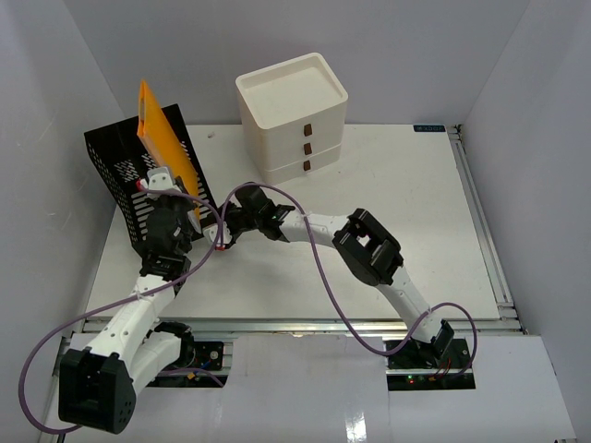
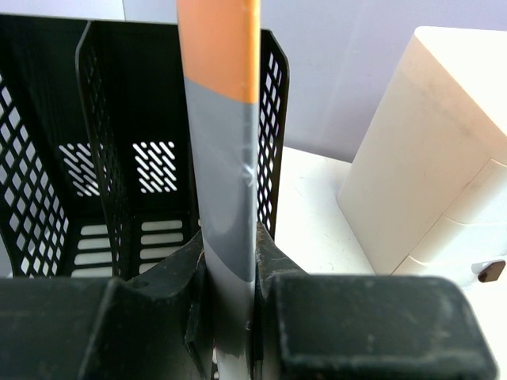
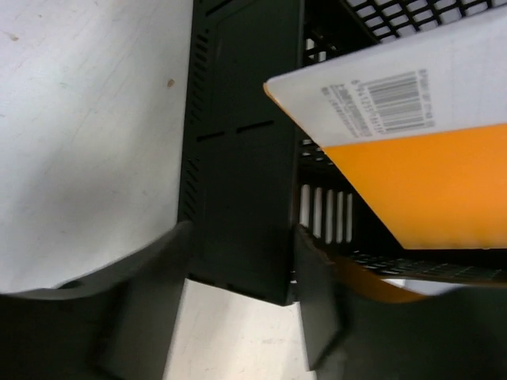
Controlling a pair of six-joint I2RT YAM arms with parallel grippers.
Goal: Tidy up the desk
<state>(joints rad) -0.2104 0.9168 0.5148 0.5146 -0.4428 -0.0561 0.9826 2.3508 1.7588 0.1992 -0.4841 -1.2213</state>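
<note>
While the left tool (image 2: 230, 265) stands clamped on the lower edge of a thin orange folder (image 1: 164, 138), that folder rises upright above the black mesh organiser (image 1: 118, 180) at the rear left of the counter (image 1: 388, 212). In the left wrist view the folder's edge shows orange at the top and grey lower down, pinched tight between the two black fingers (image 2: 181, 273), with the organiser's perforated dividers behind it.

The right arm reaches across to the left, and the right tool (image 3: 242, 293) sits at the organiser's near corner. Its jaws are half spread and straddle one solid black wall of the organiser, one finger on each side, with no gap visible between finger and wall.

Some printing is on a white strip along one end of the folder: a barcode (image 3: 400, 99) with several lines of fine text beside it, all too small and tilted to read. A small blue label (image 1: 429, 128) sits at the far right rear edge of the counter; its writing cannot be made out.

The counter itself is the wide white surface filling the middle of the top view, with a metal rail (image 1: 295, 323) along its front edge just beyond the arm bases. A cream three-drawer box (image 1: 291, 101) with brown pulls stands at rear centre, to the right of the organiser and apart from it. A purple cable (image 1: 319, 268) loops over the right arm.
</note>
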